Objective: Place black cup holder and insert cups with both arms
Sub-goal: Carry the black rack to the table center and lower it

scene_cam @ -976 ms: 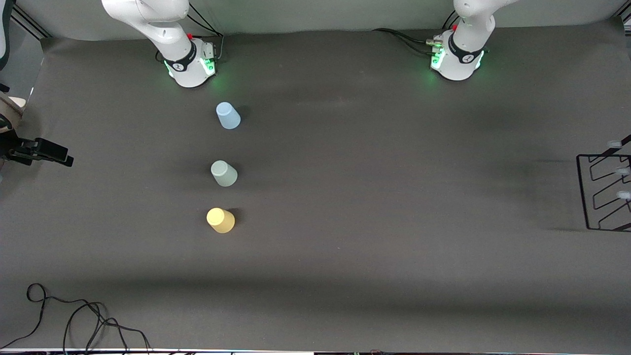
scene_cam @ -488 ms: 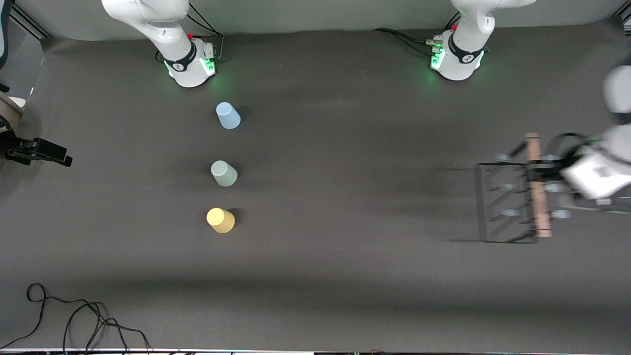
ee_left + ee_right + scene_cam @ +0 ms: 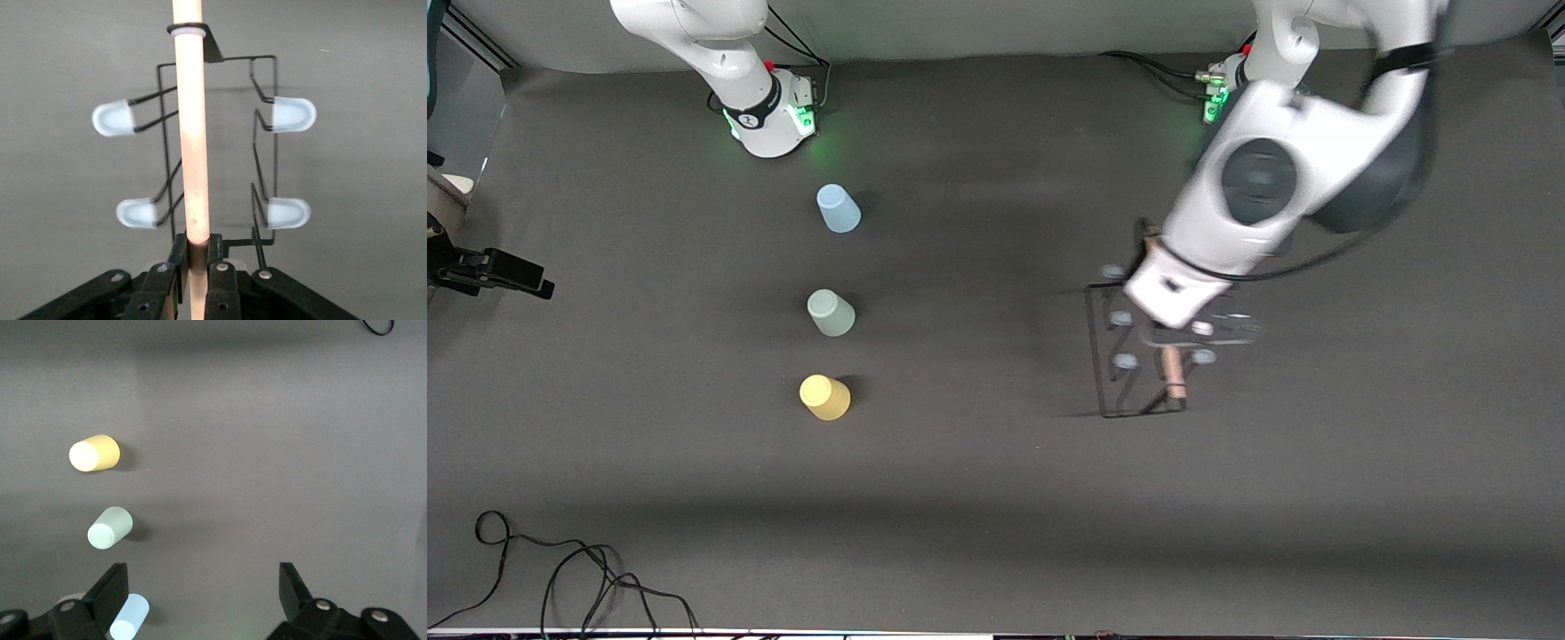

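My left gripper (image 3: 198, 250) is shut on the light wooden rod (image 3: 193, 133) of the black cup holder (image 3: 1104, 391). It holds the rack above the table, between the cups and the left arm's end. Pale-tipped pegs (image 3: 113, 119) stick out on both sides of the rod. Three cups stand in a row out from the right arm's base: light blue (image 3: 838, 209), grey-green (image 3: 831, 313), and yellow (image 3: 824, 397) nearest the front camera. My right gripper (image 3: 203, 573) is open and empty, high over the table edge at the right arm's end. It is at the left edge of the front view.
My black right gripper (image 3: 494, 271) sticks in over the table edge at the right arm's end. A loose black cable (image 3: 560, 569) lies at the front corner on that side. The left arm's wrist (image 3: 1263, 191) hangs over the rack.
The left arm has carried the rack from the table's edge at its own end toward the middle. The cups and the right arm have not moved.
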Robot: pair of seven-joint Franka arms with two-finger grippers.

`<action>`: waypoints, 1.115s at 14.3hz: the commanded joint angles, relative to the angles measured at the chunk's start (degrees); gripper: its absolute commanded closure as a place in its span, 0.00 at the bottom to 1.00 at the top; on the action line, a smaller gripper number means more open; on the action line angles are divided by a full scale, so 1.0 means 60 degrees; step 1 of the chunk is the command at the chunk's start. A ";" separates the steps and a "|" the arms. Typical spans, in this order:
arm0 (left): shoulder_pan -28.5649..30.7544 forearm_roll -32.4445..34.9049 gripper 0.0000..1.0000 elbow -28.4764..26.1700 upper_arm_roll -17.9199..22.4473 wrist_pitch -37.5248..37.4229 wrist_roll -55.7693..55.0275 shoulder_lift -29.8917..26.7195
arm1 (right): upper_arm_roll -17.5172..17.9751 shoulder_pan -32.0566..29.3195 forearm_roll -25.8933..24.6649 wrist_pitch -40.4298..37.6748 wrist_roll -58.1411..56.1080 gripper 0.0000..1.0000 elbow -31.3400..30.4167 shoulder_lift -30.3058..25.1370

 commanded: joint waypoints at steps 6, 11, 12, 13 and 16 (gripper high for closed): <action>-0.2460 -0.0196 1.00 0.0996 0.0209 0.1281 -0.2693 0.1436 | -0.0067 -0.0073 -0.0063 -0.0126 -0.0321 0.00 0.0094 -0.0020; -0.2680 -0.0109 1.00 0.1437 -0.0171 0.2115 -0.2721 0.2388 | -0.0082 -0.0059 -0.0063 -0.0200 -0.0321 0.00 0.0094 -0.0020; -0.2812 -0.0109 1.00 0.1437 -0.0172 0.2232 -0.2765 0.2477 | -0.0082 -0.0059 -0.0063 -0.0200 -0.0321 0.00 0.0094 -0.0020; -0.2958 -0.0123 1.00 0.1437 -0.0172 0.2306 -0.2795 0.2550 | -0.0082 -0.0073 -0.0063 -0.0200 -0.0321 0.00 0.0094 -0.0020; -0.2989 -0.0196 1.00 0.1437 -0.0172 0.2481 -0.3028 0.2770 | -0.0082 -0.0059 -0.0063 -0.0200 -0.0321 0.00 0.0094 -0.0020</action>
